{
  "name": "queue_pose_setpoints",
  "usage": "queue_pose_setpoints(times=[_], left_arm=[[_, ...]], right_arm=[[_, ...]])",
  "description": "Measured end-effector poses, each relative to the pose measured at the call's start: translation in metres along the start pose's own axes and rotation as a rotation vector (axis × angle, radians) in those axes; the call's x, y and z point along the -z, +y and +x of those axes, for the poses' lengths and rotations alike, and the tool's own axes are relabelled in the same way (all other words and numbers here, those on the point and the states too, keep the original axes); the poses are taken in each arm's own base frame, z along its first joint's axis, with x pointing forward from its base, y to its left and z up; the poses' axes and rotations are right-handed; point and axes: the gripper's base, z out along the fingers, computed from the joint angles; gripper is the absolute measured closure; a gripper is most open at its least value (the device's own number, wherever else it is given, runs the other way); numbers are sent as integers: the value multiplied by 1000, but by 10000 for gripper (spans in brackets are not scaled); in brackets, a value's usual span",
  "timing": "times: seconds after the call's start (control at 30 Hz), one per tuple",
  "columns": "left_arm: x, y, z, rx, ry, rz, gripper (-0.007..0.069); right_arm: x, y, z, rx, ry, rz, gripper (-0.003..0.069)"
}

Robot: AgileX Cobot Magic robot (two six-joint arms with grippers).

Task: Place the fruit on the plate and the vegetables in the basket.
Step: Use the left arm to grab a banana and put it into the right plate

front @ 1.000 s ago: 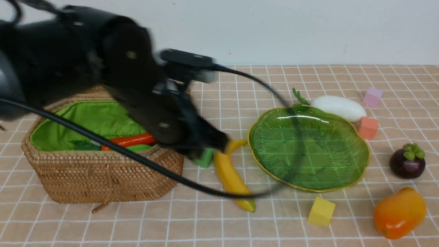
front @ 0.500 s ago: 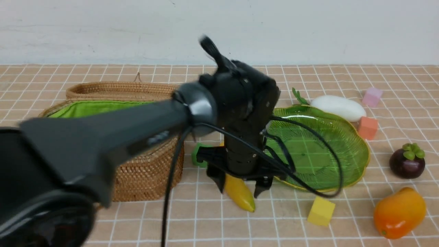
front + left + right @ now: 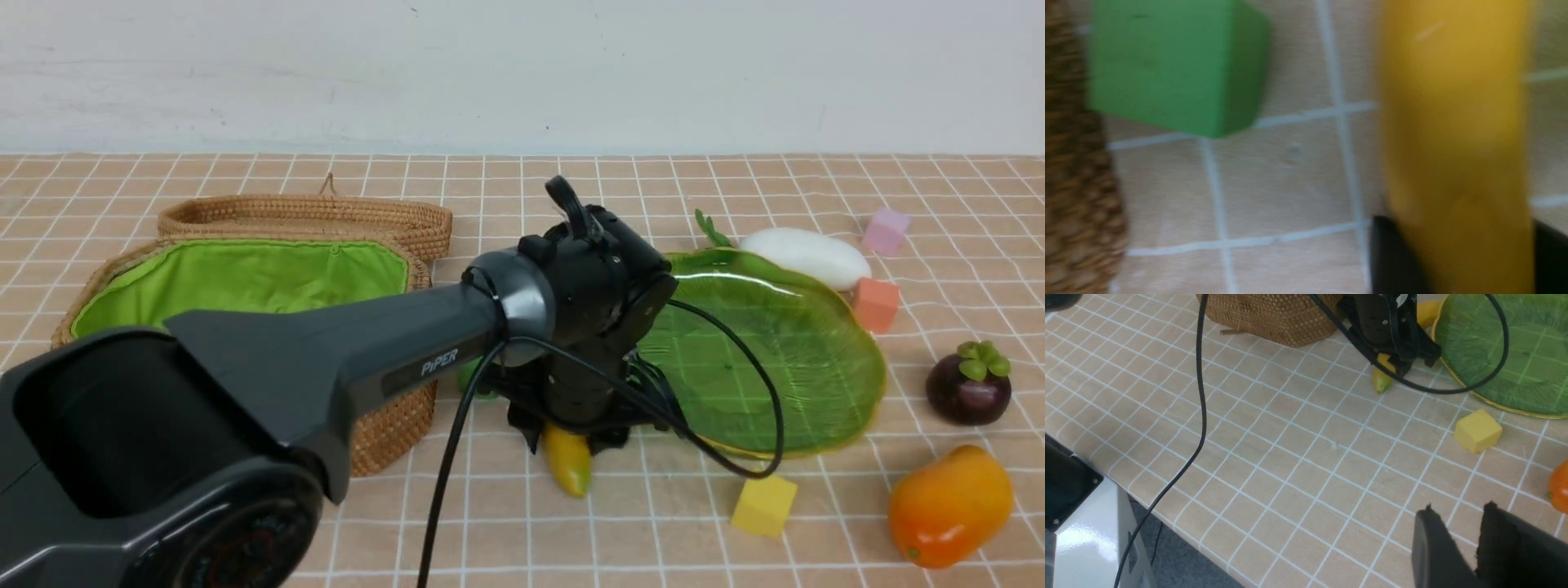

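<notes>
My left gripper (image 3: 569,439) is down on the yellow banana (image 3: 569,467), which lies between the wicker basket (image 3: 392,425) and the green glass plate (image 3: 775,351). In the left wrist view the banana (image 3: 1457,122) fills the gap between both black fingers (image 3: 1392,261). The plate holds nothing. A white radish (image 3: 804,255) lies behind it, with a purple mangosteen (image 3: 969,384) and an orange mango (image 3: 951,505) to its right. The arm hides part of the basket's front. My right gripper (image 3: 1459,506) hovers over bare cloth near the front edge, a narrow gap between its fingers and nothing in it.
A green cube (image 3: 1175,65) sits between the basket and the banana. A yellow cube (image 3: 764,505) lies in front of the plate, and an orange cube (image 3: 875,304) and a pink cube (image 3: 887,230) lie near the radish. The left arm's cable (image 3: 1200,396) trails over the table's front edge.
My left arm swung from over the basket to the banana and came down. Its jaws opened wide astride the banana, then closed in on it. The banana shifted slightly.
</notes>
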Motion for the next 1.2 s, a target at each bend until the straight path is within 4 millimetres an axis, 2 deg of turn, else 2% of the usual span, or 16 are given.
queue_pose_setpoints(times=[0.03, 0.23, 0.37, 0.5, 0.6, 0.63, 0.7, 0.77, 0.83, 0.87, 0.93, 1.03, 1.1, 1.13, 1.2], left_arm=[[-1, 1, 0, 6, -5, -16, 332], [0, 10, -3, 47, -39, -118, 323], [12, 19, -9, 58, -92, -176, 323], [46, 23, -21, 67, -170, -161, 323], [81, 17, -30, 11, -238, -57, 323], [98, 7, -32, -41, -257, 38, 323], [116, -9, -32, -146, -275, 183, 323], [125, -31, -32, -251, -278, 348, 323], [120, -44, -32, -295, -284, 421, 323], [111, -54, -35, -309, -286, 459, 323], [101, -60, -37, -321, -291, 469, 323], [64, -72, -42, -343, -304, 450, 321], [41, -74, -43, -357, -297, 415, 283], [41, -74, -43, -358, -298, 412, 278], [24, -73, -43, -369, -288, 381, 192]], right_arm=[[0, 0, 0, 0, 4, 0, 464], [0, 1, 1, -2, 16, -9, 459], [0, 2, 1, -7, 16, -18, 457], [0, 1, 1, -4, 7, -10, 455], [0, -6, -3, 6, -30, 63, 454], [1, -9, -4, -1, -46, 105, 454], [2, -15, -7, -26, -77, 161, 453], [3, -19, -8, -56, -98, 207, 453], [3, -20, -9, -68, -109, 220, 452], [3, -20, -9, -74, -109, 220, 451], [3, -20, -9, -75, -108, 219, 450], [3, -19, -9, -83, -105, 212, 449], [3, -19, -9, -86, -105, 212, 446], [3, -19, -9, -86, -105, 212, 446], [3, -20, -8, -91, -104, 216, 444]])
